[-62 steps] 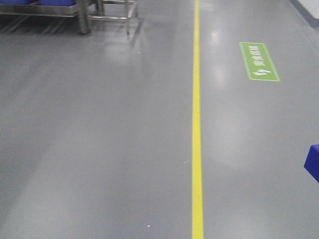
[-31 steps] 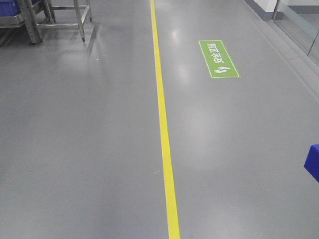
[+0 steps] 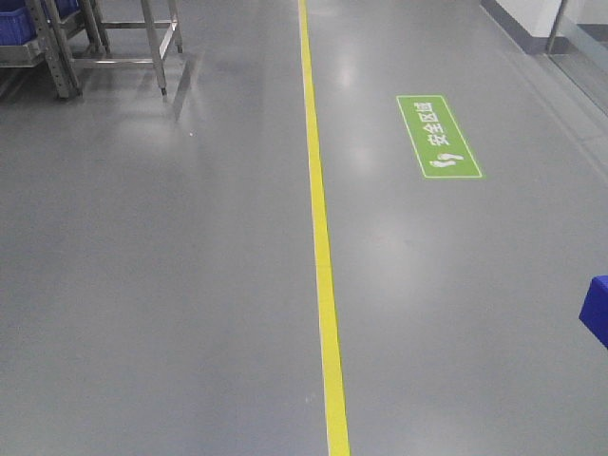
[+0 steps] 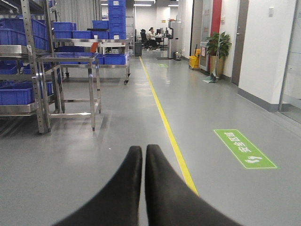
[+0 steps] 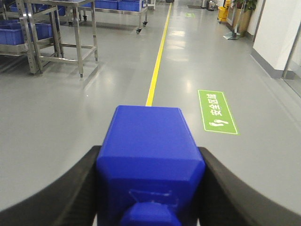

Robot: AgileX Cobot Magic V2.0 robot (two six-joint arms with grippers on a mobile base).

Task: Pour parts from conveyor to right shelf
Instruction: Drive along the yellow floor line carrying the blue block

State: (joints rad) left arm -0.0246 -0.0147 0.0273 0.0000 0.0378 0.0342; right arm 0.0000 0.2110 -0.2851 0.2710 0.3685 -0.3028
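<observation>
One blue block (image 5: 149, 141), clamped between the fingers of the right gripper (image 5: 150, 157); left gripper (image 4: 143, 150), fingers pressed together; grey floor (image 3: 142, 285), yellow line (image 3: 323, 266).

Floor line (image 3: 318, 237) down middle of floor, near to far. Right of it, well apart: floor sign (image 3: 439, 136). In far left corner: rack (image 3: 43, 47) with bins (image 3: 14, 21) on it. Just right of rack, left of line: table frame (image 3: 142, 33). Between fingers of right gripper (image 5: 150, 160), touching both: part (image 5: 148, 141); line ahead beyond it, sign ahead to right. Low in foreground: left gripper (image 4: 143, 153), line just right of tips. Behind table frame: cart (image 4: 89, 42) bearing more bins.
</observation>
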